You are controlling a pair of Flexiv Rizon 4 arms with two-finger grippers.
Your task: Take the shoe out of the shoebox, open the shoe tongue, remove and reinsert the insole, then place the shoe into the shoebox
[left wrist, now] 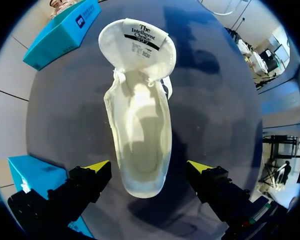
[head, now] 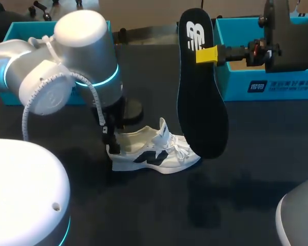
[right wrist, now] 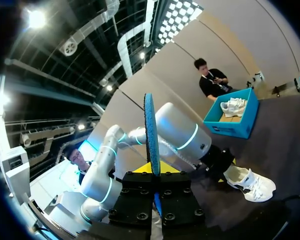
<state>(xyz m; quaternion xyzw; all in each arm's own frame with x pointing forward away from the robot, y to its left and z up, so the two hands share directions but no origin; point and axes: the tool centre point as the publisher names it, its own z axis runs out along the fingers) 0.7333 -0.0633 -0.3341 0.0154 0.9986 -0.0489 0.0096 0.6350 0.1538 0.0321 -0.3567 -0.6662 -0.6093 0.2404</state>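
Note:
A white shoe (head: pixel 154 152) with dark side marks lies on the dark table, toe to the right. From above, the left wrist view looks into the shoe (left wrist: pixel 140 125), its tongue folded forward. My left gripper (head: pixel 112 144) hangs at the heel, open, with its yellow fingertips (left wrist: pixel 97 167) either side of the heel and clear of it. My right gripper (head: pixel 208 55) is shut on the black insole (head: pixel 200 92), held upright in the air above the shoe's toe. The right wrist view shows the insole (right wrist: pixel 150 130) edge-on between the right gripper (right wrist: pixel 154 172) fingers.
An open blue shoebox (head: pixel 267 77) stands at the back right, behind the right gripper. A second blue box (head: pixel 20 36) sits at the back left, partly hidden by my left arm. Bare dark table lies in front of the shoe.

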